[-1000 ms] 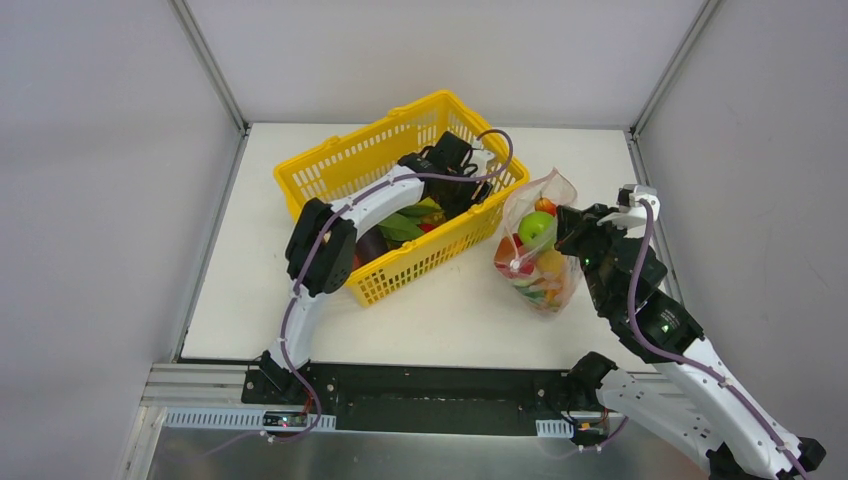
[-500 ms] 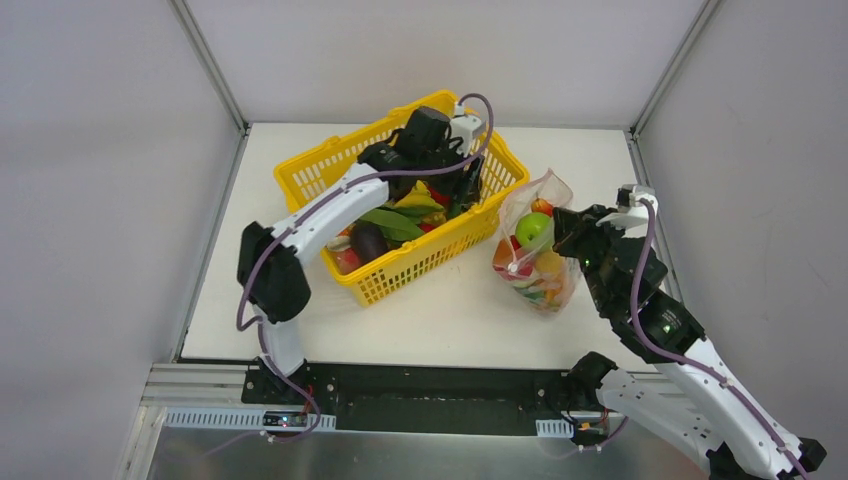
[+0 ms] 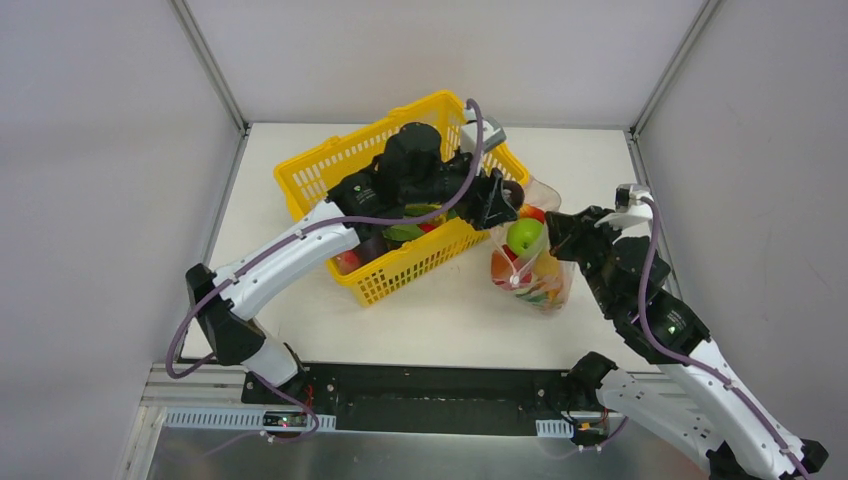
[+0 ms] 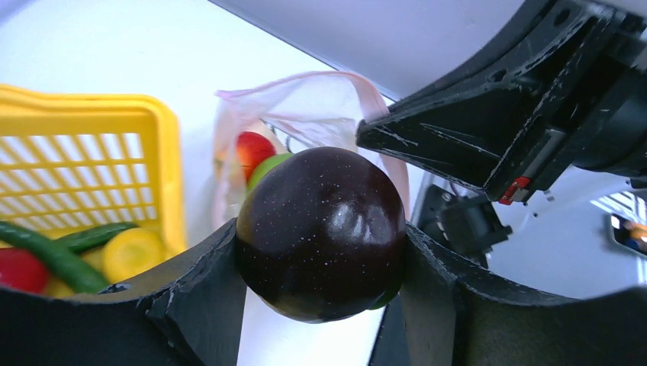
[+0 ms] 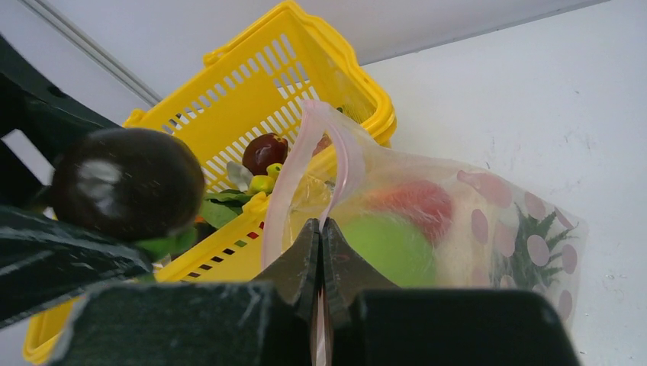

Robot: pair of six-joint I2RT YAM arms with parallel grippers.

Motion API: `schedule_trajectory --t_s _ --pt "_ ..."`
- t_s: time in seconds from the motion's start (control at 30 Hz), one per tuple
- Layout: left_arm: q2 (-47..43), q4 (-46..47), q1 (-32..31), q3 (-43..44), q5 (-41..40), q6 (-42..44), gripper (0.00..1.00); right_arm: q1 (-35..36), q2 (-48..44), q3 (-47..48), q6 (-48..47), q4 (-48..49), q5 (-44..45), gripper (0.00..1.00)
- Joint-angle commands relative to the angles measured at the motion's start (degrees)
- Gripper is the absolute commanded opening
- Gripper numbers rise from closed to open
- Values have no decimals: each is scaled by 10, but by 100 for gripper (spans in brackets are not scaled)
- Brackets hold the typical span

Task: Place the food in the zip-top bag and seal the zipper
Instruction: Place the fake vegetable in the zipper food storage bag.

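Observation:
My left gripper is shut on a dark, shiny mangosteen, held between both fingers just above the basket's right rim, beside the bag's mouth. The clear zip-top bag stands on the table to the right of the basket, with a green apple, a red tomato and other food inside. My right gripper is shut on the pinkish zipper at the right edge of the mouth, holding it up and open. More food lies in the basket.
The yellow lattice basket sits at the middle back of the white table, its right corner almost against the bag. Grey walls with metal rails close in the back and both sides. The arm bases stand at the near edge.
My left arm has risen out of the basket and swung right toward the bag's mouth with the mangosteen in its jaws. The right gripper and the bag have barely moved.

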Motion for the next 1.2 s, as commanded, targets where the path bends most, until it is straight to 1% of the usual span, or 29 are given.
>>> schedule_trajectory --t_s 0.0,0.1,0.2,0.33,0.4,0.47,0.5,0.6,0.67,0.77,0.8,0.83,0.93,1.07,1.17 --pt "39 23 -18 14 35 -29 32 -3 -11 30 16 16 -15 0" --pt "58 35 -32 17 29 -37 32 -2 -18 35 19 15 -33 0" --pt "80 72 -44 20 22 -58 33 -2 -24 38 23 16 -53 0" --pt "122 62 -56 55 1 -69 33 -3 -31 40 28 15 -77 0" --pt "132 76 -61 55 8 -78 37 -2 -32 41 32 15 -88 0" --pt "137 80 -68 56 -2 -79 41 -3 -32 42 37 13 -91 0" --pt "141 75 -70 59 -11 -77 47 -2 -33 42 38 13 -90 0" --pt "149 64 -70 60 -9 -78 68 -2 -33 39 43 13 -78 0" --pt "145 68 -70 52 -5 -80 79 -2 -36 36 46 13 -63 0" --pt "129 61 -70 47 -6 -73 89 -3 -41 28 56 13 -28 0" --pt "123 56 -70 49 -5 -68 97 -3 -44 24 59 13 -17 0" --pt "117 53 -70 51 -1 -65 99 -3 -48 19 62 14 -6 0" --pt "105 42 -70 65 27 -59 99 -2 -53 7 70 18 19 0" --pt "117 16 -70 97 58 -63 99 -2 -59 -7 82 30 23 0" --pt "104 21 -70 86 59 -70 99 -2 -61 -11 88 33 25 0"
